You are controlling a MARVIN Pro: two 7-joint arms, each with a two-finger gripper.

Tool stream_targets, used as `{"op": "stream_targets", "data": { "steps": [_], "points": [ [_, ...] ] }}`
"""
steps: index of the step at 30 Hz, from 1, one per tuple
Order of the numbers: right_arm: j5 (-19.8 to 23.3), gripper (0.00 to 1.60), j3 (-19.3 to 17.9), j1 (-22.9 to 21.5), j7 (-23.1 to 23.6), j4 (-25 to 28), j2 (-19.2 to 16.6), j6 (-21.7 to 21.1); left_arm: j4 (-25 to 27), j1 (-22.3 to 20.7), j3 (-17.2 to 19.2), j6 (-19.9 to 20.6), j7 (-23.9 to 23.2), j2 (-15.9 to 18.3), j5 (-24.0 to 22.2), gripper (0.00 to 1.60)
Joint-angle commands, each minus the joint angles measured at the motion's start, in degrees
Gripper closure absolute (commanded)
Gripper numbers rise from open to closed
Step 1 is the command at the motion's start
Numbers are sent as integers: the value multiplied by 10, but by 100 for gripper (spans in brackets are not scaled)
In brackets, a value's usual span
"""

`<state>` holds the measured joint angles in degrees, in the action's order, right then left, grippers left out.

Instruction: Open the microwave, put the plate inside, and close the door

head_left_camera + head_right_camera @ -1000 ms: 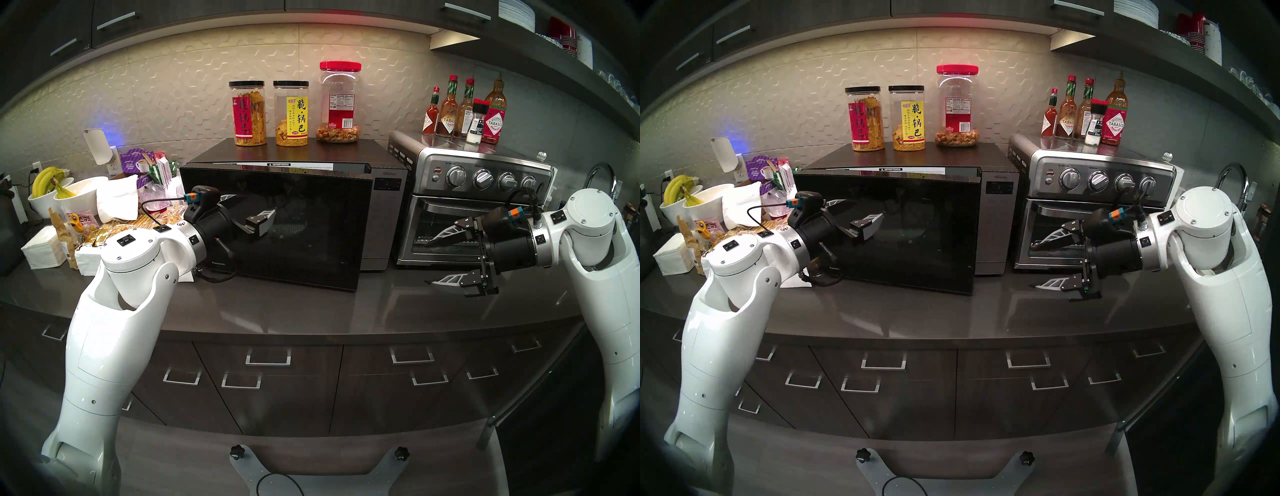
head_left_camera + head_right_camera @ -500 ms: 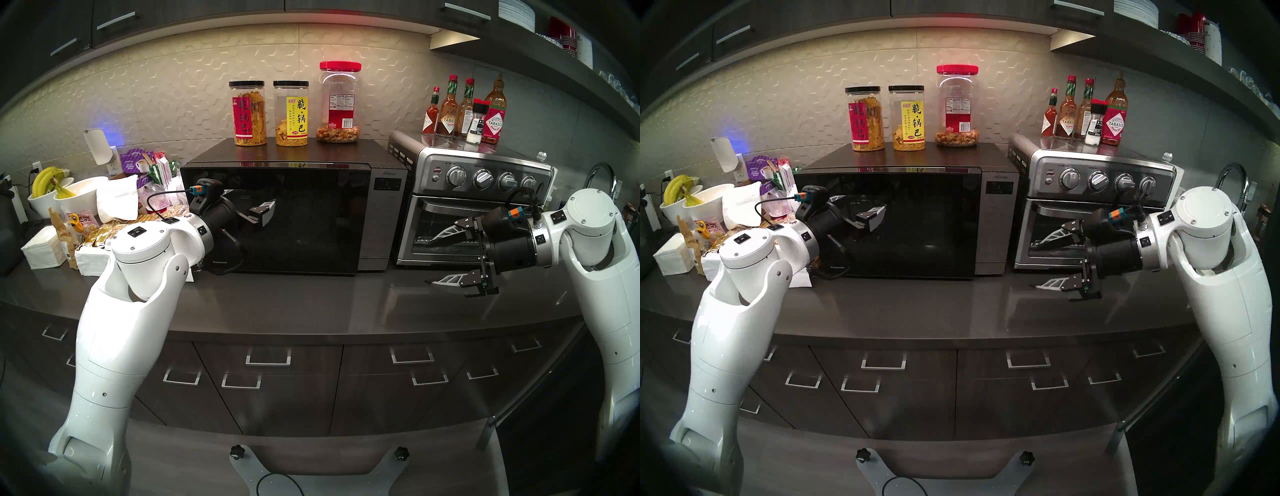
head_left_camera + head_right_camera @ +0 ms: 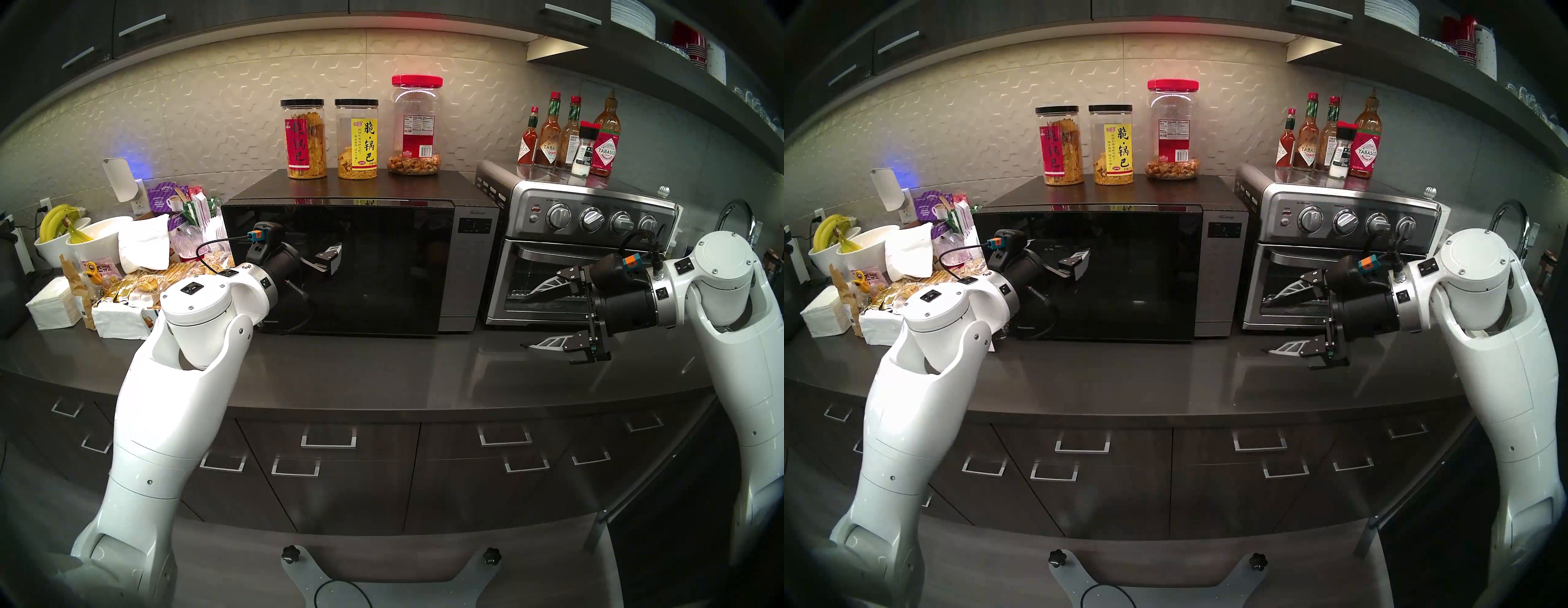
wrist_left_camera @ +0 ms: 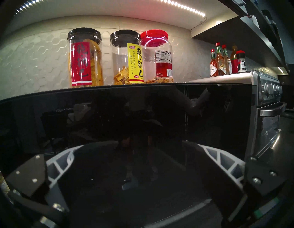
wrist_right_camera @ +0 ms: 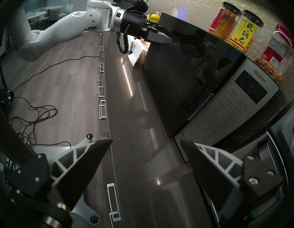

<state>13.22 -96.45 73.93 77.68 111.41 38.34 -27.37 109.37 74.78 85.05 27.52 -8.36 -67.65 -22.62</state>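
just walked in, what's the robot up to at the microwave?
The left hand is open and empty, fingers against the glass of the microwave door, which is still slightly ajar, standing proud of the silver control panel. The right hand hangs open and empty in front of the toaster oven, touching nothing. No plate is in view on the counter; the dark glass hides whatever is inside.
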Motion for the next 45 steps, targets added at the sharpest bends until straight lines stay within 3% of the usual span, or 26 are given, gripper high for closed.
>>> {"op": "stream_targets", "data": {
  "steps": [1,22,28,39,45],
  "points": [
    [4,0,-2,-7,2,0,1,2,-11,-24,-4,-14,12,-20,1,0],
    [4,0,-2,-7,2,0,1,2,-52,-48,-22,-33,31,-38,13,0],
    [4,0,-2,-7,2,0,1,2,-1,-24,-17,-13,18,-26,-1,0],
    [4,0,-2,-6,1,1,1,1,93,69,65,26,-17,27,-35,0],
    [3,0,-2,-6,1,1,0,1,134,113,122,47,-35,35,-58,0]
  ]
}}
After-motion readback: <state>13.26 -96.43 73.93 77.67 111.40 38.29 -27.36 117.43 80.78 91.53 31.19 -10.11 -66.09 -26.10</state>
